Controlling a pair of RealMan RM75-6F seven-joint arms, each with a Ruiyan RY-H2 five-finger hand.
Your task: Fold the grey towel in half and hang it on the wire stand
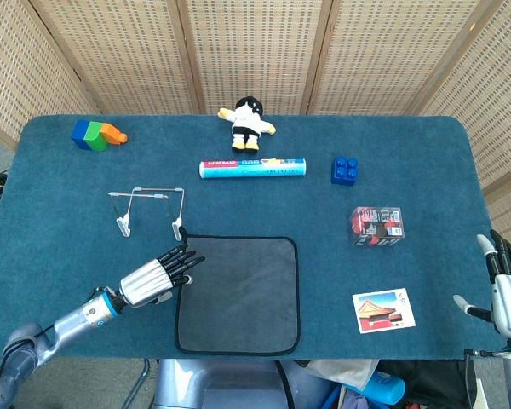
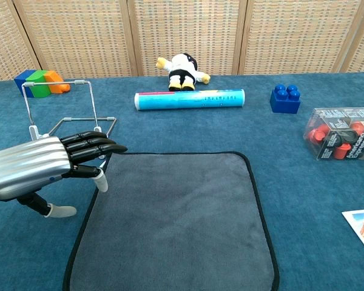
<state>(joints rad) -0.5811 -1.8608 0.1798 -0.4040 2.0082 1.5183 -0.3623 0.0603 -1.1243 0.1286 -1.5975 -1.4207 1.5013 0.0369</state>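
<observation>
Grey towel: the grey towel [image 1: 238, 294] is lying flat and unfolded on the blue table [image 1: 60, 204], at the near edge, just in front of the wire stand.
Wire stand: the wire stand [image 1: 149, 210] is standing upright just beyond the towel's far left corner, its near foot sitting right by that corner.
Left hand: the left hand [image 1: 157, 273] is reaching in over the towel's far left corner, fingers [image 2: 100, 147] stretched out straight and slightly apart, holding nothing; whether the fingertips are touching the cloth cannot be told.
Right hand: the right hand [image 1: 509, 290] is waiting at the table's near right corner, fingers spread and pointing forward, holding nothing, well apart from the towel.
Postcard: a picture card [image 1: 383, 309] is lying flat between the towel and the right hand.
Clear box: a transparent box [image 1: 377, 226] with red and black contents is sitting beyond the card.
Blue brick: a blue building brick [image 1: 346, 169] is sitting further back.
Tube: a light blue printed tube [image 1: 253, 169] is lying crosswise beyond the towel.
Doll: a small plush doll [image 1: 248, 122] is sitting near the far edge.
Blocks: coloured blocks [image 1: 97, 134] are sitting at the far left corner.
</observation>
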